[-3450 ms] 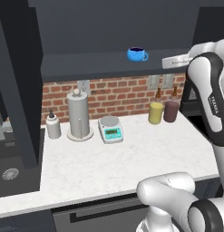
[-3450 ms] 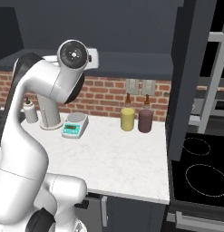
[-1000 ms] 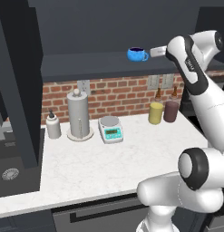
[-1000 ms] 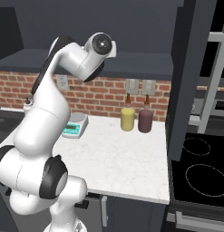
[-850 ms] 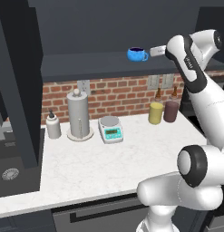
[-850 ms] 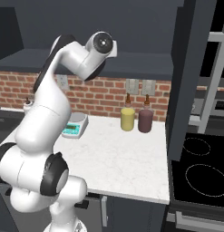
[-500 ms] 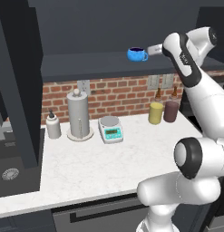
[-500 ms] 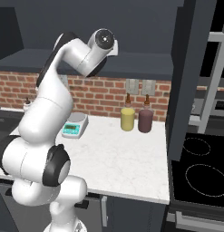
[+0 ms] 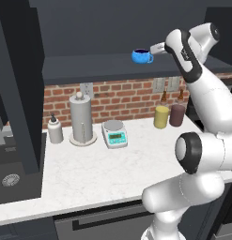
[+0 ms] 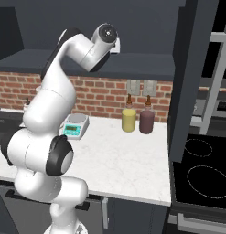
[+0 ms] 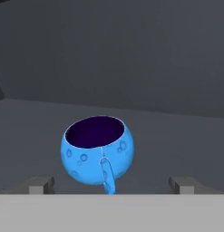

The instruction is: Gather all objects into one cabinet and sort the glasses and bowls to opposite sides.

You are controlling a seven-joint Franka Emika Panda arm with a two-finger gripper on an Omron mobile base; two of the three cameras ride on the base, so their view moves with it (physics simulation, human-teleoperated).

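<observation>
Over the last few seconds the arm has swung up from beside the wall cabinet and reached in along the open shelf, so the tool (image 9: 154,48) now sits just beside the blue mug (image 9: 142,56), closer than half a second ago. The mug itself has not moved: it stands upright on the dark shelf (image 9: 89,70) of the cabinet, above the brick wall and the bench (image 9: 94,173). From the hand camera the mug (image 11: 98,155) is centred and near, its small handle pointing back toward the camera, and the two fingertips (image 11: 40,185) stand wide apart at either side, gripping nothing. That suggests the approach is nearly finished and the grasp comes next; the handle lying in the middle of the gap could foul a clean squeeze on the round body. No tumbler or brown bowl can be made out here
</observation>
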